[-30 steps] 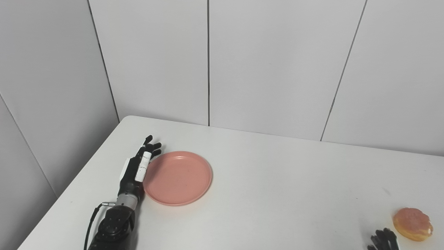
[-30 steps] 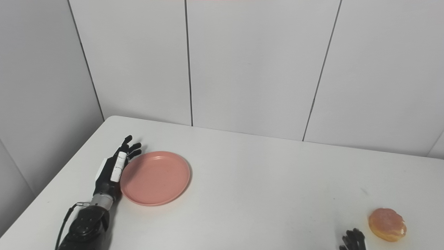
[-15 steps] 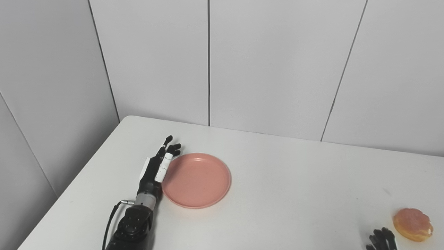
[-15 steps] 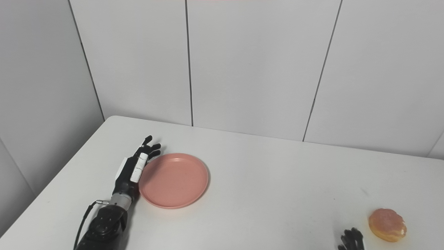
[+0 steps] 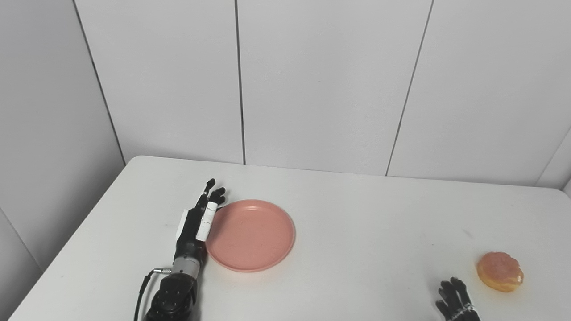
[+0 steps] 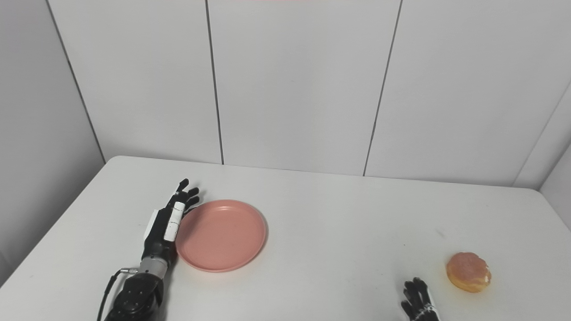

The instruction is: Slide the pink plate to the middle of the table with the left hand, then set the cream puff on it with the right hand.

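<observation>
The left hand (image 5: pixel 198 223) stands edge-on, fingers straight, against the plate (image 5: pixel 256 238) rim to push it centreward. The right hand (image 5: pixel 455 301), fingers spread, waits beside the puff (image 5: pixel 499 271).

We see even, bright, diffuse light with no glare on the white table (image 5: pixel 357 232). Only soft, faint shadows lie just beside the left robot hand (image 5: pixel 198 223) and under the plate (image 5: pixel 252 234) touching it. Both views are sharp throughout.

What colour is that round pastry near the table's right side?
Golden-brown round pastry with a pinkish top, clearest in the right eye view.
</observation>
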### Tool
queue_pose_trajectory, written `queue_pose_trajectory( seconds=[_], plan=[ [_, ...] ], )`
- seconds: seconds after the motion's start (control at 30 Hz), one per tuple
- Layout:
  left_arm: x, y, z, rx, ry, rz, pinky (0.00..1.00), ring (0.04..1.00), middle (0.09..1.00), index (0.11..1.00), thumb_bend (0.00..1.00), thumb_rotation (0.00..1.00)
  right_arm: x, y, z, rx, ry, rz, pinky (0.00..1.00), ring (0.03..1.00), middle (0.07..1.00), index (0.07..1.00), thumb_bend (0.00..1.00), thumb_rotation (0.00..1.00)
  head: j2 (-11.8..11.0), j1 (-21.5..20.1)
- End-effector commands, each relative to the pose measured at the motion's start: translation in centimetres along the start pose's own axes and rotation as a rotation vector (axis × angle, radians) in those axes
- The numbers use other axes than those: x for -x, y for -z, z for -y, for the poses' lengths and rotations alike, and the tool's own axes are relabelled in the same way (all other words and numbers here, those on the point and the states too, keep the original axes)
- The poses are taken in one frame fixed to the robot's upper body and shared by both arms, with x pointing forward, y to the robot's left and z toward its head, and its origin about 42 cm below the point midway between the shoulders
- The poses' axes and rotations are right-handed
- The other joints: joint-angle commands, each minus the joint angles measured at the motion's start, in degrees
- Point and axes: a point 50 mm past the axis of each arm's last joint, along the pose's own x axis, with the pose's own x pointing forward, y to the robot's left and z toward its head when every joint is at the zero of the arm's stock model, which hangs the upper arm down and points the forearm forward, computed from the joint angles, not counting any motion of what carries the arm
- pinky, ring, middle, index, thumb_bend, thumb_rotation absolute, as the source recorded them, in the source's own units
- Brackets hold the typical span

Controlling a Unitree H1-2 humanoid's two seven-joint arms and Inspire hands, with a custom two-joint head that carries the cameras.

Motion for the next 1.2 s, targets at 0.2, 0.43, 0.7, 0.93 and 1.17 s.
queue_pose_trajectory(
  seconds=[0.2,0.43,0.7,0.93,1.17],
  plan=[
    [2.0,2.3,5.9,0.079,0.142,-0.115,0.85,0.915,0.913,0.981,0.94,0.97,1.9,2.2,-2.2,-0.028,-0.005,-0.172,0.91,0.936,0.924,0.931,0.9,0.97,-0.1,-5.4],
    [2.7,2.2,7.4,0.128,0.122,-0.103,0.84,0.91,0.912,0.998,0.93,0.92,1.6,2.1,-3.0,-0.02,-0.01,-0.165,0.86,0.906,0.899,0.904,0.93,0.91,0.7,-8.7],
    [3.8,1.7,9.3,0.182,0.1,-0.094,0.87,0.919,0.923,1.0,0.84,0.94,1.4,1.4,-3.8,-0.017,-0.021,-0.157,0.85,0.905,0.898,0.901,0.87,0.89,3.3,-11.9],
    [3.5,0.9,9.8,0.197,0.12,-0.094,0.91,0.945,0.947,1.0,0.89,0.96,1.2,0.8,-4.6,-0.014,-0.022,-0.159,0.85,0.895,0.887,0.886,0.86,0.87,5.0,-15.7],
    [3.3,0.1,10.7,0.224,0.14,-0.089,0.91,0.962,0.955,1.0,0.9,0.95,1.1,0.7,-5.7,-0.014,-0.025,-0.16,0.86,0.899,0.892,0.897,0.86,0.88,5.5,-18.3]
  ],
)
